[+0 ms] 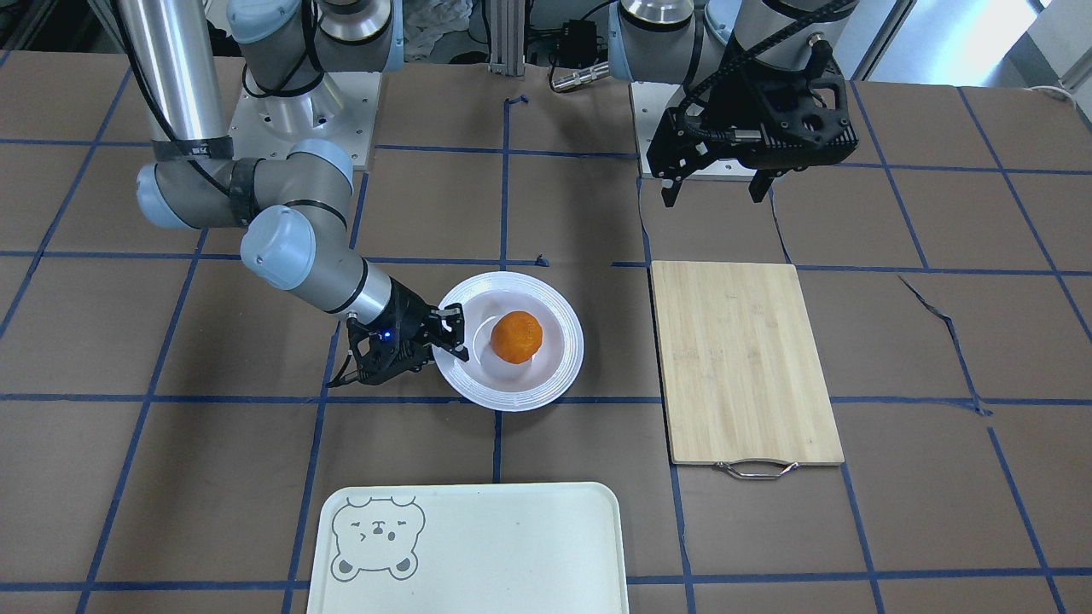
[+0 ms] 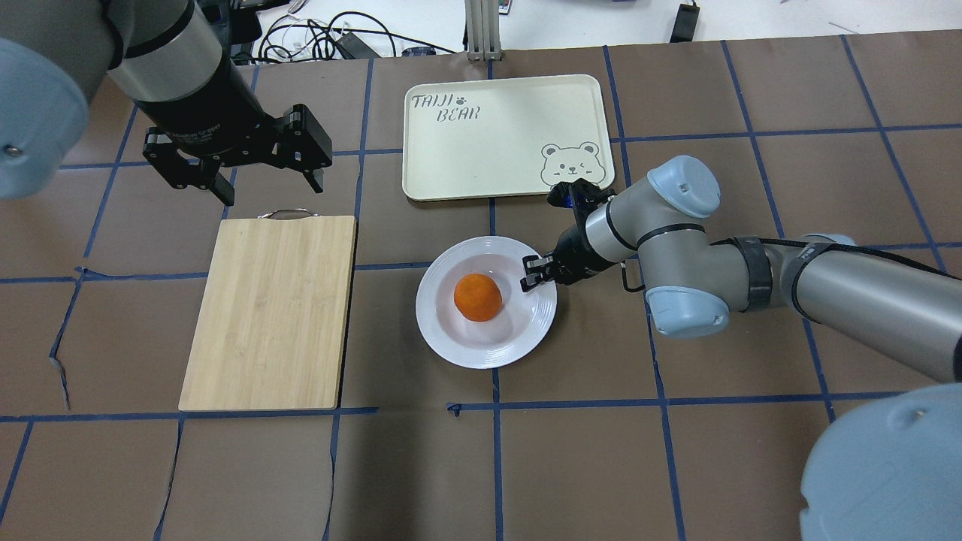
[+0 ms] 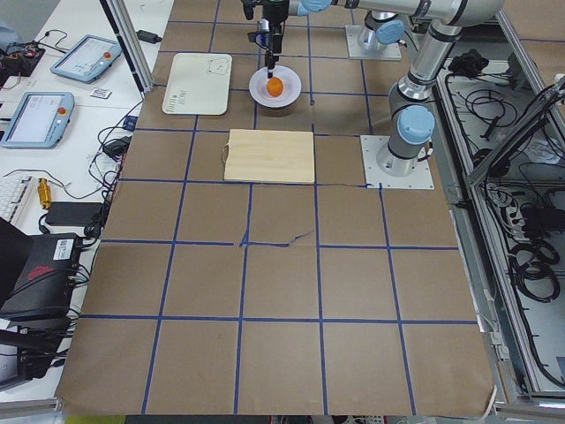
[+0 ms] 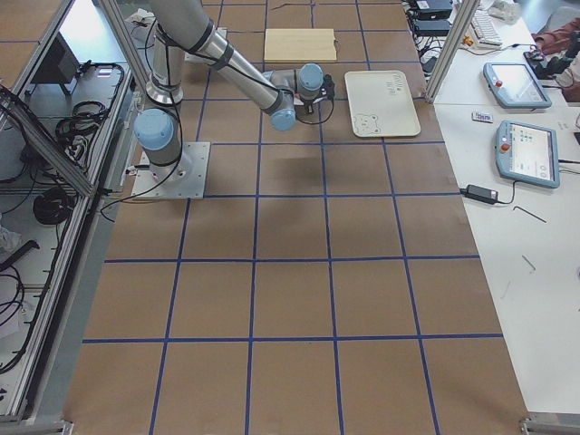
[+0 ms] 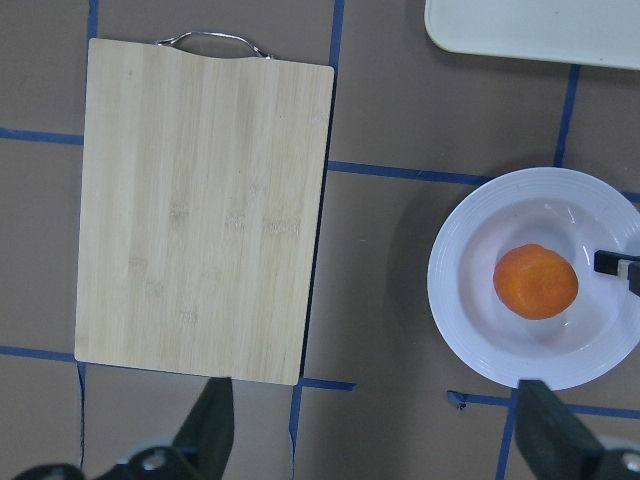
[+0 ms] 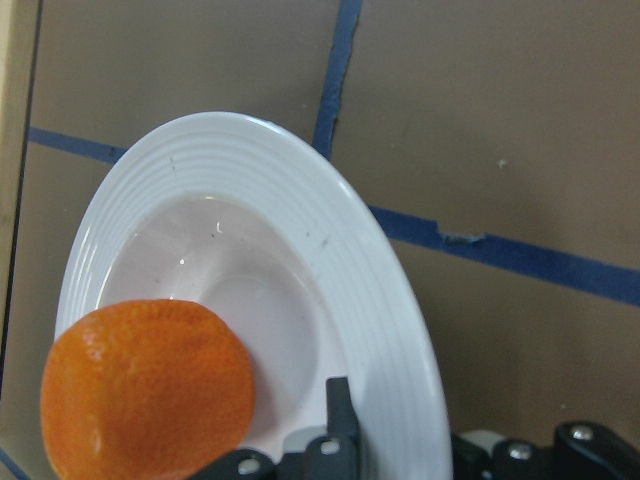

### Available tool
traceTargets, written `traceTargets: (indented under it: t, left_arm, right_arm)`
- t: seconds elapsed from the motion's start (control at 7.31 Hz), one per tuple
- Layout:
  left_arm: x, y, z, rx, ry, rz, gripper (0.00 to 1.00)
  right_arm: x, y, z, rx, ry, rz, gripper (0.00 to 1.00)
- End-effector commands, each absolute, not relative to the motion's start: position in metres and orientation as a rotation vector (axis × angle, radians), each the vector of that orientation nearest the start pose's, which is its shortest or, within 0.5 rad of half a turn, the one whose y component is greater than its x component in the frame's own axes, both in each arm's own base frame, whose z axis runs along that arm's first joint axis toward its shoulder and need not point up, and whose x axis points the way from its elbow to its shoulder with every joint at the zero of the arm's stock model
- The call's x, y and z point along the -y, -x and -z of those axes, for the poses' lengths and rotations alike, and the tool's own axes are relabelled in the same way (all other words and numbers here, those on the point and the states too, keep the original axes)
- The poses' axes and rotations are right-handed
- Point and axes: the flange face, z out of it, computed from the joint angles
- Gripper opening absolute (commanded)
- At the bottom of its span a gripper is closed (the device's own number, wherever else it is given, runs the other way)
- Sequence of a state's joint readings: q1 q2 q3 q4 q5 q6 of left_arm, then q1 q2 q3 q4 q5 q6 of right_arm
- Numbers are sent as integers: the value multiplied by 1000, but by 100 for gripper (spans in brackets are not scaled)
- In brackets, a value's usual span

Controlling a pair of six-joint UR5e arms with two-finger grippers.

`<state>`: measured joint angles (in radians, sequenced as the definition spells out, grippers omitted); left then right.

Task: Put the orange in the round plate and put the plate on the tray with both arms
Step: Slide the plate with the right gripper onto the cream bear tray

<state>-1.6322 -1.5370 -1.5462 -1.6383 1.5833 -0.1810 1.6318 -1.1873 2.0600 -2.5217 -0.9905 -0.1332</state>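
At round plate [image 1: 546, 388] rim, right gripper [image 1: 456, 333] touching, grip not discernible; left gripper [image 1: 712, 196] wide open, empty

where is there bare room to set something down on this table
The pale cream rectangular tray is bare throughout. The bamboo cutting board is bare too; the left gripper hangs well above the table. Crowded: the glossy white round plate, holding the small orange, right gripper at its rim.
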Motion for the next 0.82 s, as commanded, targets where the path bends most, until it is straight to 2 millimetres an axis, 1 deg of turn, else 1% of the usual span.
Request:
traceTargets:
  t: [0.0, 0.14, 0.27, 0.41, 0.55, 0.68]
  left_arm:
    - [467, 161, -510, -3121, 187, -12, 100]
    - [467, 161, -510, -3121, 187, -12, 100]
    - [467, 161, -510, -3121, 187, -12, 100]
    - [467, 161, -510, -3121, 187, -12, 100]
    - [467, 161, -510, -3121, 187, -12, 100]
    - [467, 161, -510, -3121, 189, -12, 100]
  right_arm:
    - [543, -212, -220, -2542, 280, 260, 0]
    - [561, -211, -245, -2455, 215, 292, 0]
    - [574, -201, -257, -2387, 149, 303, 0]
    - [587, -188, -267, -2356, 131, 339, 0]
    - [605, -180, -274, -2345, 114, 367, 0]
    - [634, -176, -267, -2344, 30, 345, 0]
